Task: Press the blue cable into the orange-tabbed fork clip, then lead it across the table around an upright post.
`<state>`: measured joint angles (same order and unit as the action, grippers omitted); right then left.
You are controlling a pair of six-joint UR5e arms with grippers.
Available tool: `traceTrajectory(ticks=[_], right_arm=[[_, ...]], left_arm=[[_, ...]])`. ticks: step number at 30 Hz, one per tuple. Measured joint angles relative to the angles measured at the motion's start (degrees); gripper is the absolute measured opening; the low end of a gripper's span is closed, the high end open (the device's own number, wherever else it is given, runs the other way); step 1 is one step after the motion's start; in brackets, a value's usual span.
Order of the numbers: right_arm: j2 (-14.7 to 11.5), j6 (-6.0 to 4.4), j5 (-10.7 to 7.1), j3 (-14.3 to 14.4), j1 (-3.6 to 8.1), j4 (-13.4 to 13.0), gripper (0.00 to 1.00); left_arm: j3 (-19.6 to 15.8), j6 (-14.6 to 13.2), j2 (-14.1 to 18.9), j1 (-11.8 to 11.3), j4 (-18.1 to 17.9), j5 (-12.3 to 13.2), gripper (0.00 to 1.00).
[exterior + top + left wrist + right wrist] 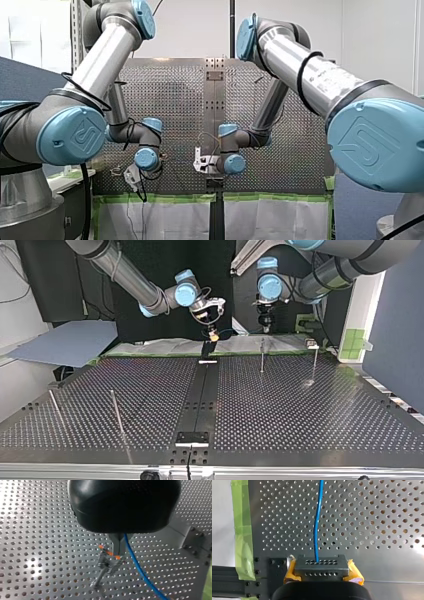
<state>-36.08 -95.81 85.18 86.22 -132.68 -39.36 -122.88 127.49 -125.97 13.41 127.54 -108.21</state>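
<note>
Over the table full of little holes, the left gripper pointed down with its metal fingers close together, their tips right at the fork clip with orange tabs. The blue cable ran just beside those fingers and on past the clip. Whether it sat in the fork could not be told. The right gripper, with yellow pads, was clamped on the dark block at the end of the cable, which led straight ahead of it. A thin upright post stood in the top view's right half.

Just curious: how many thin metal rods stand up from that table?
4, by the top view. Far side, right of the middle: inner far rod, outer far rod. Near side, left: inner near rod, outer near rod. More may be hidden.
</note>
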Motion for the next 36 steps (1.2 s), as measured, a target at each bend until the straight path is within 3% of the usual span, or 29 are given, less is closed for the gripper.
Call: traceTrajectory(ticks=[8, 24, 36], right_arm=[[2.1, -0.39, -0.46, -2.8, 0.17, 0.0, 0.0], [4.9, -0.34, -0.46, -5.1, 0.19, -0.1, 0.0], [5.2, -0.27, -0.45, -5.5, 0.23, -0.2, 0.0]], left_arm=[[1.9, -3.6, -0.1, -0.9, 0.3, 0.9, 0.0], [3.4, -5.2, -0.1, -3.5, 1.1, 1.6, 0.0], [2.7, -6.7, -0.2, -4.0, 1.0, 1.8, 0.0]])
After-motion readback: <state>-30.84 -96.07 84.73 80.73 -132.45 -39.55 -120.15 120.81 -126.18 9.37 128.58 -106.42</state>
